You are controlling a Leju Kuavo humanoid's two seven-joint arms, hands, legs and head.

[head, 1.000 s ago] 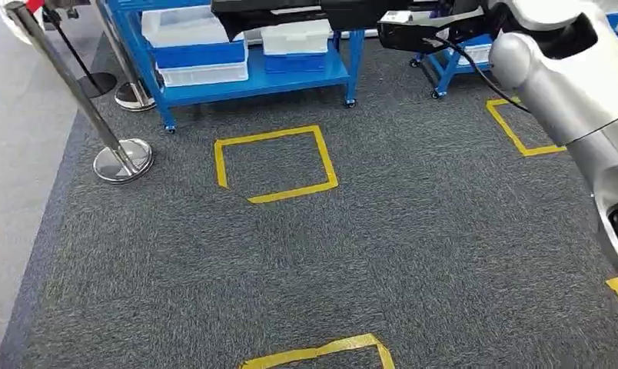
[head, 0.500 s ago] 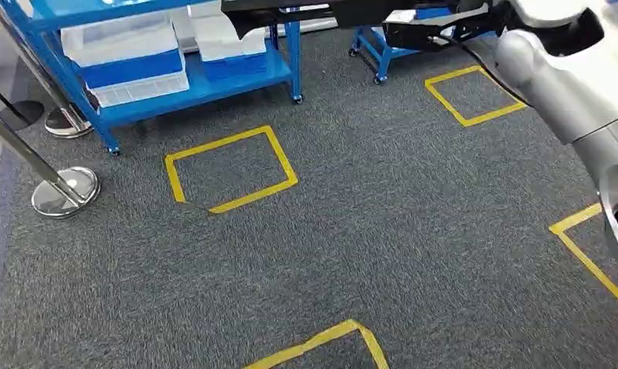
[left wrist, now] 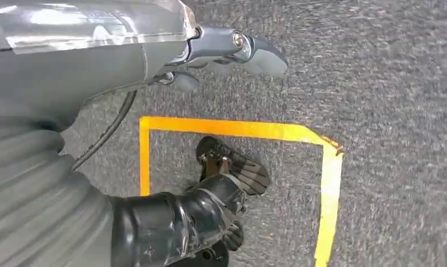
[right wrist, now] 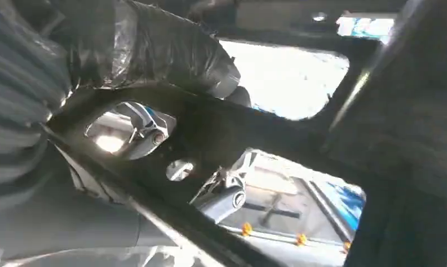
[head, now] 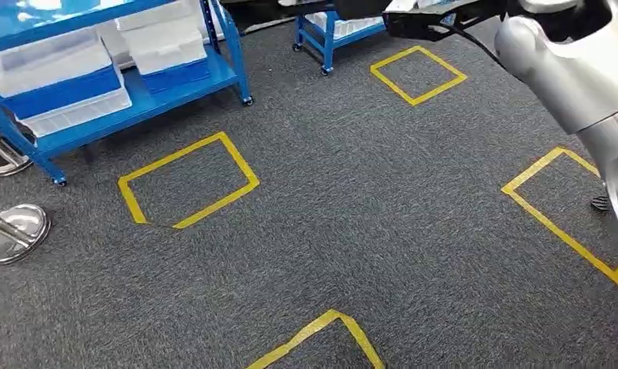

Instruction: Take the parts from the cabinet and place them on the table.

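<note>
Right wrist view has our right hand [right wrist: 154,105] wrapped around a black frame part [right wrist: 299,144]; left hand [left wrist: 232,53] hangs empty, fingers loose. We walk steadily, part level.

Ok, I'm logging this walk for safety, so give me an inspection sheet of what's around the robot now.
Surface: grey carpet with yellow tape squares; table, nothing seen.
Job's things: black part in the right hand.
Clutter: nothing seen.
Hands: right hand grips the black part; left hand holds nothing.
Cables: black cable along the right arm.
Surroundings: blue shelf cart with bins; stanchion base on the left.
</note>
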